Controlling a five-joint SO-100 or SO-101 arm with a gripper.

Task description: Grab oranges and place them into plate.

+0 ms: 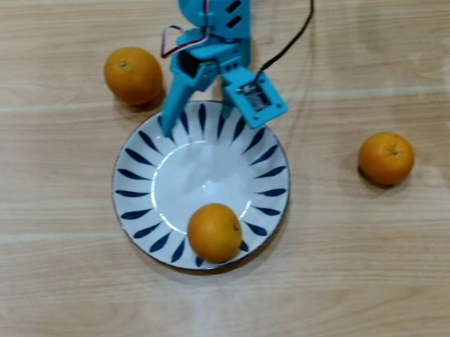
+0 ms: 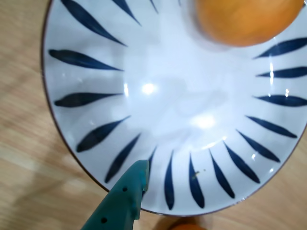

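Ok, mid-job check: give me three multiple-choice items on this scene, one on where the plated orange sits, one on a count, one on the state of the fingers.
1. Where is the orange in the plate, in the overhead view?
A. Near the lower rim
B. Dead centre
C. Against the upper rim

2. How many oranges lie on the table outside it?
A. None
B. One
C. Two

3. What are the fingers holding?
A. An orange
B. Nothing
C. The plate's rim

Key:
1. A, the plated orange rests on the lower rim strokes.
2. C, one orange lies upper left and another orange to the right.
3. B, nothing lies by the two fingertips in view, over the upper rim.
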